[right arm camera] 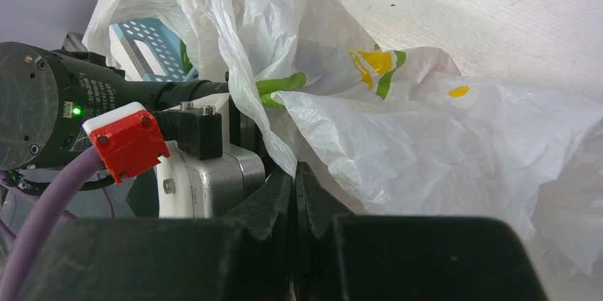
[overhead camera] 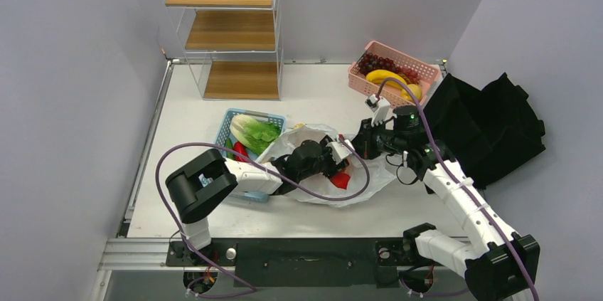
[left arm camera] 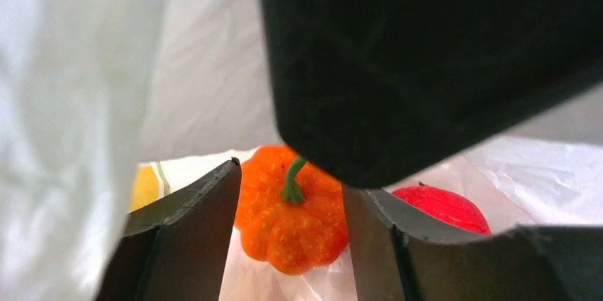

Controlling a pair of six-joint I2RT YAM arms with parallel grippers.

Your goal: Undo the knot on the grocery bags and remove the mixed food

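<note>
Inside view, bag interior: my left gripper [left arm camera: 290,181] reaches into the mouth of the grocery bag [right arm camera: 427,137], jaws spread to either side of the small orange pumpkin [left arm camera: 291,233]. It lies on the bag's floor, green stem towards the camera. A red apple [left arm camera: 444,207] sits just beside it on the right, partly hidden by my finger. Whether my fingers touch the pumpkin's ribs I cannot tell.

Outside view: my right gripper [right arm camera: 293,173] has its jaws pressed together on a fold of the bag's film, holding the mouth open beside my left wrist. The bag rests on the table [overhead camera: 313,87] against the blue basket [overhead camera: 229,122] of vegetables.

Hazards, as I judge them:
- loose film hangs close on the left (thin and clingy), so closing could trap plastic with the pumpkin and drag the bag up;
- the pumpkin's rounded, ribbed sides could squirt out of a shallow grip;
- if the right pinch slips, the mouth collapses over my left fingers.
</note>
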